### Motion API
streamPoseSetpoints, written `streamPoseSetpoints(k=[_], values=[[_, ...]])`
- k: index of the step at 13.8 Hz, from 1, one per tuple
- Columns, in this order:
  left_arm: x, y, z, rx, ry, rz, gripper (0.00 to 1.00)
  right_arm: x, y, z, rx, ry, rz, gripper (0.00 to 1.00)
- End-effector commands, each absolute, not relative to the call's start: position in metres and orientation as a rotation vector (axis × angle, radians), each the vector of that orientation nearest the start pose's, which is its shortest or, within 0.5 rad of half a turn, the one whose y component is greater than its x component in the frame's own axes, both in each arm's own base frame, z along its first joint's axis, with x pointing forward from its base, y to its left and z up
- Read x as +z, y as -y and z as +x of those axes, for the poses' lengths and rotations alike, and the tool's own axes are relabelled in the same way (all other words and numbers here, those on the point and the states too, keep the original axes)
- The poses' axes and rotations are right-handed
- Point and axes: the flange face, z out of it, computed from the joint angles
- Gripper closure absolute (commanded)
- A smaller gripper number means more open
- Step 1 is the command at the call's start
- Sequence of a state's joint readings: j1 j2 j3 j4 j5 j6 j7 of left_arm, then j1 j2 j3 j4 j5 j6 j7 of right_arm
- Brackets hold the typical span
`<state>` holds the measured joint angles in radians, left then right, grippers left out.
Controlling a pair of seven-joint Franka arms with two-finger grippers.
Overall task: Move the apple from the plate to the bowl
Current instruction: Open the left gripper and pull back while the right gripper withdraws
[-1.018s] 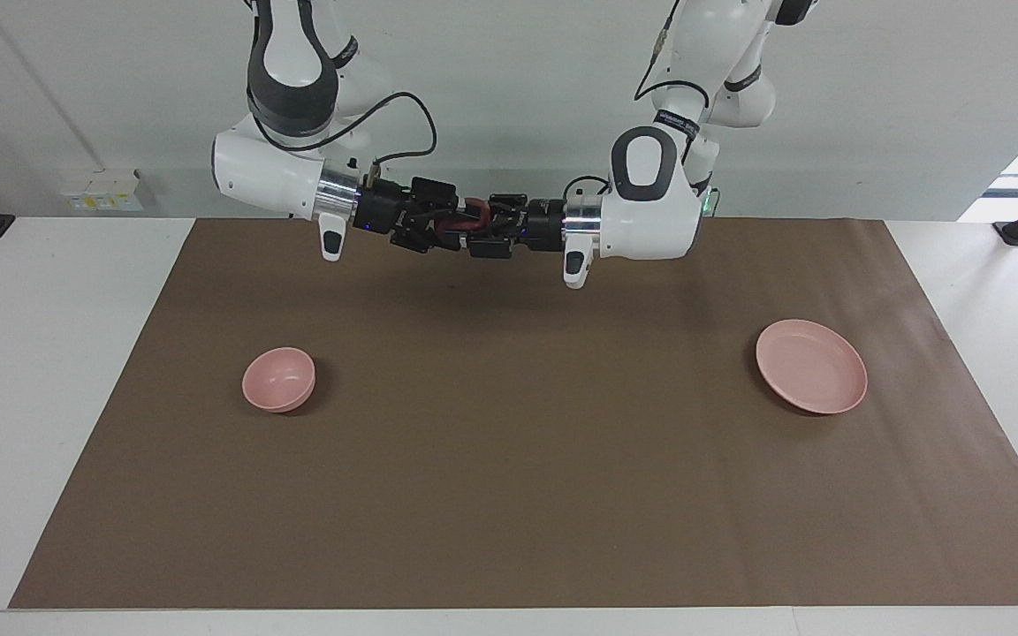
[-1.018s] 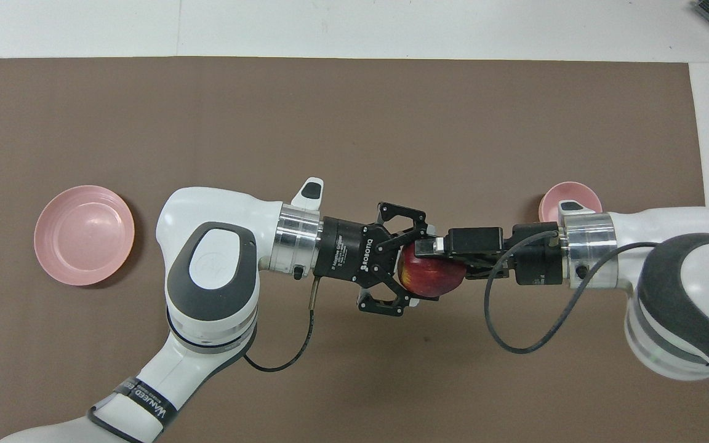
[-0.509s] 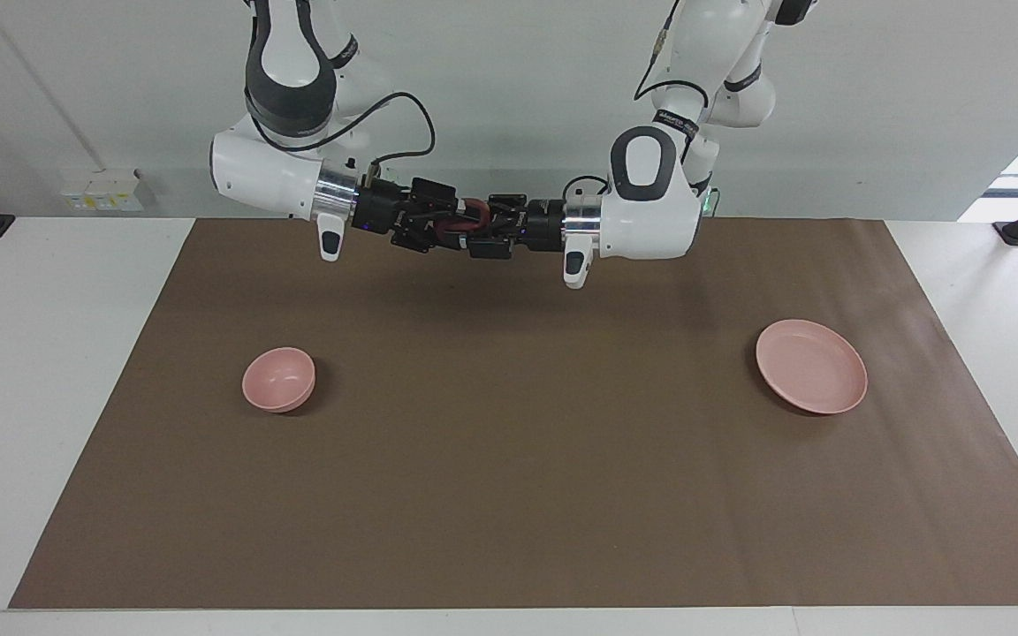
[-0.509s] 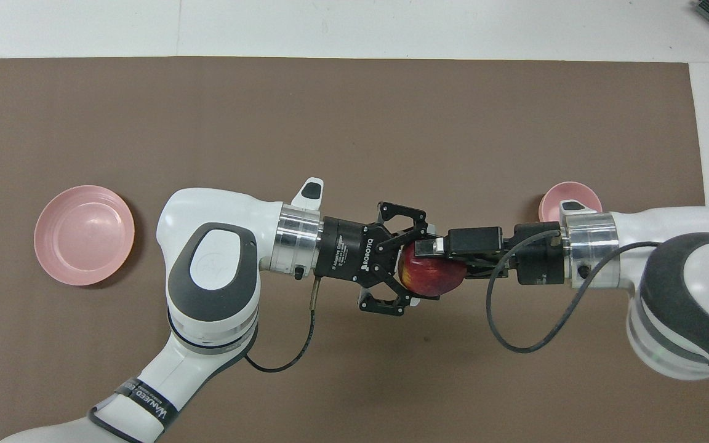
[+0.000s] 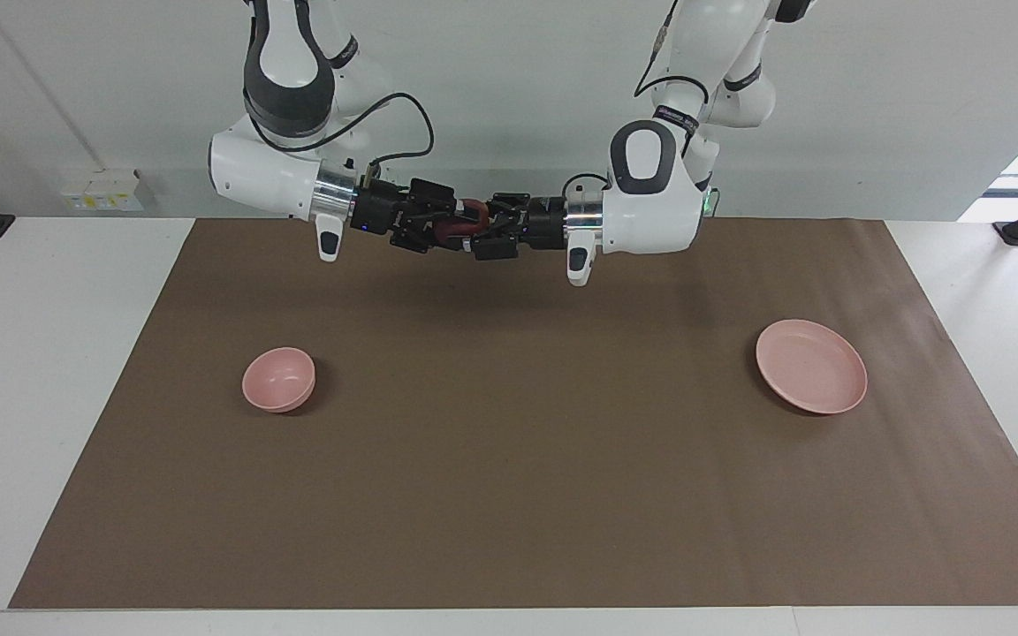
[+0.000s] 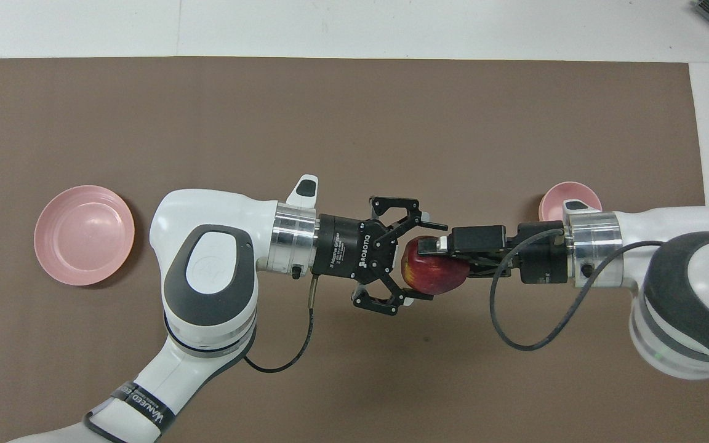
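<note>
The dark red apple (image 6: 433, 274) hangs in the air over the middle of the brown mat, between both grippers; in the facing view the apple (image 5: 456, 228) is mostly hidden by fingers. My right gripper (image 6: 436, 263) is shut on it, one finger lying across its top. My left gripper (image 6: 426, 260) is open, its fingers spread on either side of the apple and apart from it. The pale pink plate (image 5: 811, 366) lies bare toward the left arm's end. The small pink bowl (image 5: 278, 378) stands bare toward the right arm's end, and in the overhead view my right wrist partly covers the bowl (image 6: 570, 194).
A brown mat (image 5: 509, 459) covers most of the white table. Both hands reach toward each other above the middle of the mat. A black cable (image 6: 514, 332) loops from the right wrist.
My left gripper's fingers have spread open off the apple and drawn back a little. The apple stays in my right gripper, shifted slightly toward the right arm's end.
</note>
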<state>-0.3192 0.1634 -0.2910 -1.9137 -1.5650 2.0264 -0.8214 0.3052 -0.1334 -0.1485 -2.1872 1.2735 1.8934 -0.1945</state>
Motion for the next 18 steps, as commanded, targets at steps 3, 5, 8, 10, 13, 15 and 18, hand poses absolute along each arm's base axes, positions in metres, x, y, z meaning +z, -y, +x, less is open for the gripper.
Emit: streamPoseSetpoints(k=[3, 5, 8, 10, 13, 15, 18], values=[[0.457, 0.343, 0.491, -0.945, -1.019, 1.756, 0.00, 0.472, -0.115, 0.500, 0.127, -0.207, -2.045, 1.00], [0.451, 0.324, 0.499, -0.898, -1.006, 1.875, 0.00, 0.464, -0.091, 0.508, 0.108, -0.187, -2.147, 1.00], [0.454, 0.308, 0.503, -0.791, -0.940, 2.110, 0.00, 0.453, -0.045, 0.531, 0.065, -0.086, -2.407, 1.00], [0.461, 0.286, 0.511, -0.743, -0.901, 2.246, 0.00, 0.451, -0.023, 0.544, 0.050, -0.025, -2.540, 1.00], [0.464, 0.265, 0.517, -0.587, -0.810, 2.532, 0.00, 0.445, -0.004, 0.554, 0.020, 0.075, -2.770, 1.00], [0.470, 0.260, 0.520, -0.538, -0.784, 2.610, 0.00, 0.431, 0.002, 0.565, -0.025, 0.140, -2.897, 1.00], [0.478, 0.239, 0.533, -0.493, -0.818, 2.613, 0.00, 0.417, 0.009, 0.587, -0.144, 0.254, -3.066, 1.00]])
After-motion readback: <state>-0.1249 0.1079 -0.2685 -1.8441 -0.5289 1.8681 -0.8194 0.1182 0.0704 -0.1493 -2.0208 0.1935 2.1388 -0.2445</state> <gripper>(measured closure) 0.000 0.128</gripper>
